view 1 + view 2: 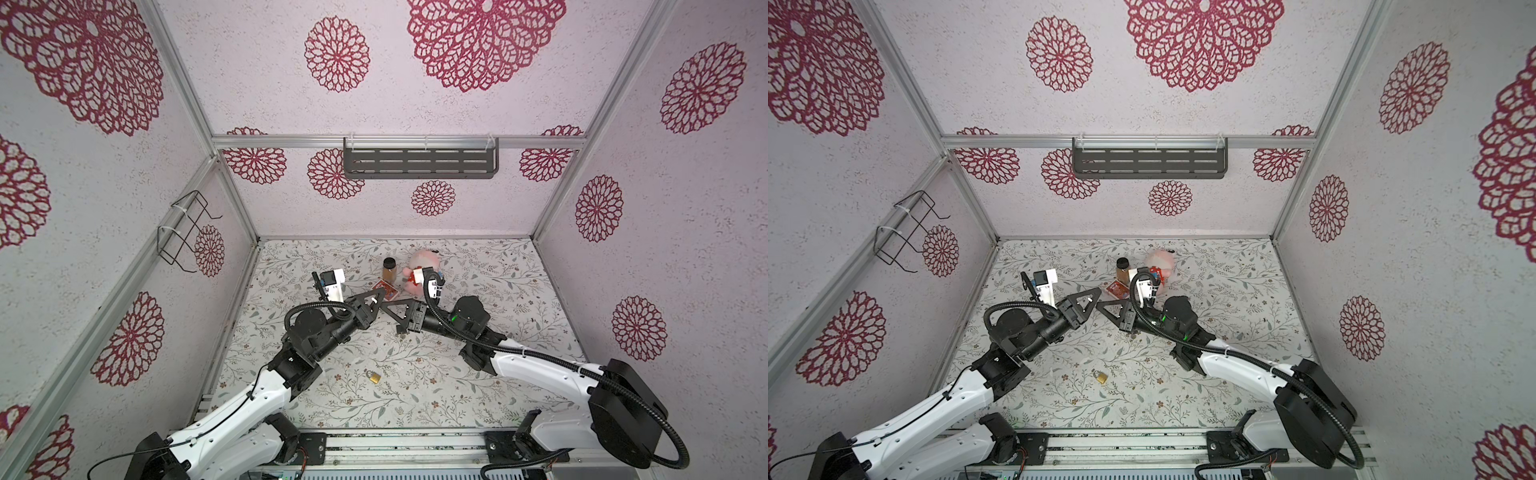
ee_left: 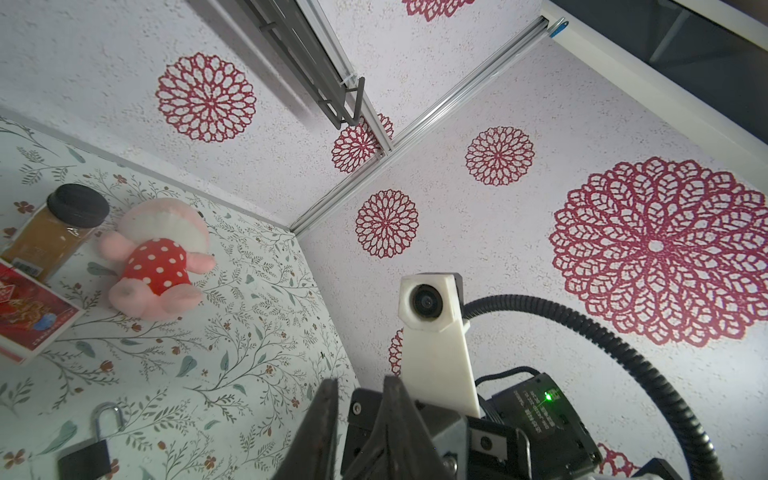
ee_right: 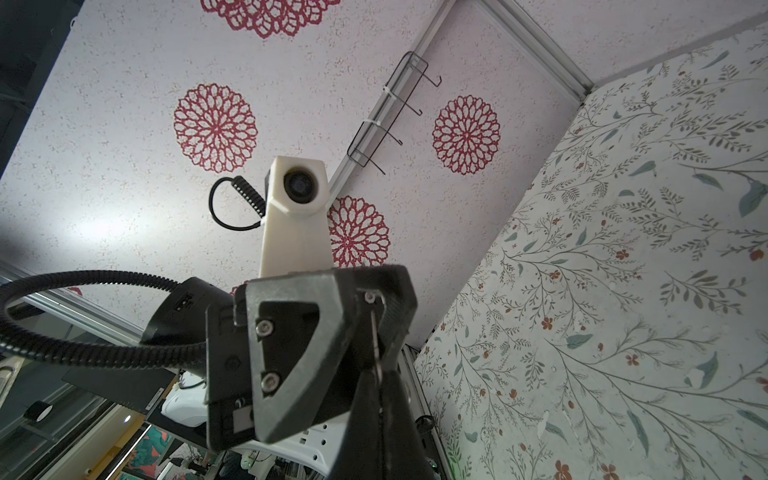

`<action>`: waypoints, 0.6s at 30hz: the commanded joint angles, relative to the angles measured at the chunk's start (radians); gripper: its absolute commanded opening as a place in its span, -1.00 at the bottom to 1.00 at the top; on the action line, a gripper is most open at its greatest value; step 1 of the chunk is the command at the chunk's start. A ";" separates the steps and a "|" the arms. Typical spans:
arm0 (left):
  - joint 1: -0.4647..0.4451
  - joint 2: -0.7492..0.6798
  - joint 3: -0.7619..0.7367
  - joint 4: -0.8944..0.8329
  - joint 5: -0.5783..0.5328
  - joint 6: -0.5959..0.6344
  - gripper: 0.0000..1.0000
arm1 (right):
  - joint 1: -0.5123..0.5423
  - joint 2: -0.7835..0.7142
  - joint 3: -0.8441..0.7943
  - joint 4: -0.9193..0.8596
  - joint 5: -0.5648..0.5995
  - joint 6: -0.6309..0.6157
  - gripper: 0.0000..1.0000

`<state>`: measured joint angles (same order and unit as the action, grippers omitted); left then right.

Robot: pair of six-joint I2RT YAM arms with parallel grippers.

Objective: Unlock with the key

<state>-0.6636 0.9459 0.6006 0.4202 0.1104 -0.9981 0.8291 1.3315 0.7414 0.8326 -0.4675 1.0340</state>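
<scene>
1. Padlock (image 1: 374,376) lies on table (image 1: 498,374) nr front edge, centre.
2. Mid-table, raised: R gripper (image 3: 377,376) clamped on key (image 3: 375,332), tip-to-tip w/ L gripper (image 2: 360,384), whose jaws stand slightly apart.
3. Nr back edge: card box (image 1: 385,289), spice jar (image 1: 389,270), pink plush (image 1: 422,259).

The left wrist view's edge cuts off the padlock (image 2: 85,459) and the red box (image 2: 29,320).

The white-and-black left arm (image 1: 249,397) and right arm (image 1: 540,365) both reach inward, each bent at the elbow. The black left gripper (image 1: 380,296) meets the black right gripper (image 1: 386,308) tip to tip. The left jaws stand slightly parted, the right jaws are closed.
</scene>
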 commanded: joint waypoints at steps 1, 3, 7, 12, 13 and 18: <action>0.011 -0.021 0.014 -0.014 -0.009 0.006 -0.64 | -0.004 -0.041 -0.005 0.026 0.007 0.018 -1.00; 0.013 -0.019 0.020 -0.024 -0.008 0.006 -0.68 | -0.005 -0.042 -0.005 0.030 0.000 0.023 -1.00; 0.018 -0.016 0.029 -0.058 -0.006 0.006 -0.81 | -0.005 -0.047 -0.005 0.012 -0.001 0.019 -1.00; 0.024 -0.027 0.022 -0.068 -0.008 0.003 -0.96 | -0.005 -0.058 -0.005 -0.021 0.004 0.001 -1.00; 0.025 -0.027 0.022 -0.069 -0.008 0.003 -1.00 | -0.004 -0.059 -0.004 -0.022 0.003 0.001 -1.00; 0.025 -0.022 0.022 -0.070 0.007 0.000 -1.00 | -0.005 -0.055 0.007 -0.018 -0.004 0.000 -0.86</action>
<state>-0.6518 0.9348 0.6052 0.3668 0.1184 -1.0073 0.8276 1.3121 0.7414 0.7868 -0.4683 1.0473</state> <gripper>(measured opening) 0.044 0.055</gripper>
